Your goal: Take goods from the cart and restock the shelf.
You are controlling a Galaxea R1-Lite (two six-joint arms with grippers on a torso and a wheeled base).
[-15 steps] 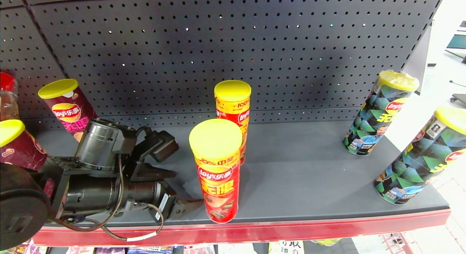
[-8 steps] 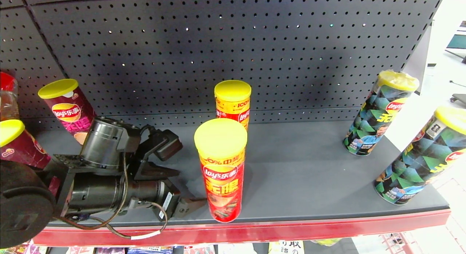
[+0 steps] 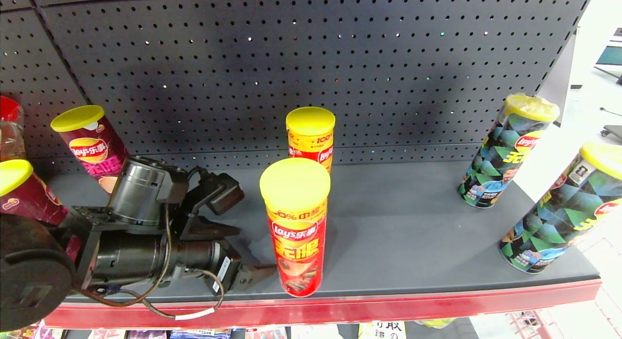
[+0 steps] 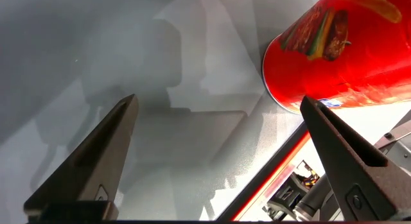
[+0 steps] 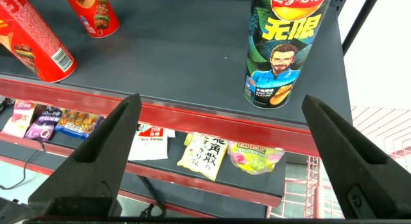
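Over the last second the front red can [image 3: 295, 227] slid a little toward 3 o'clock and the left claw [image 3: 255, 249] followed it the same way. In the last half second neither has shifted.

The front red can stands upright on the shelf [image 3: 398, 232] near the red front lip, at about 6 o'clock of the board. A second red can [image 3: 311, 135] stands at its 12 o'clock against the pegboard. Two maroon cans [image 3: 90, 142] are off at 9 o'clock and two green-patterned cans [image 3: 510, 152] at 3 o'clock.

The left claw lies low over the shelf at the can's 9 o'clock, released and holding nothing. In the left wrist view its fingers [image 4: 96, 166] are spread wide, and the can's base [image 4: 334, 57] sits beyond one tip, not between them. That tip is just beside the can wall; I cannot tell whether it touches. The right claw [image 5: 221, 97] hangs in front of the shelf edge, also released and empty.

The step in hand looks like the end of a placement: the can is set down and let go. The next move probably calls for drawing the left arm straight back toward 9 o'clock, keeping the near fingertip off the can, which is tall, narrow and close to the lip. After that comes another item from the cart
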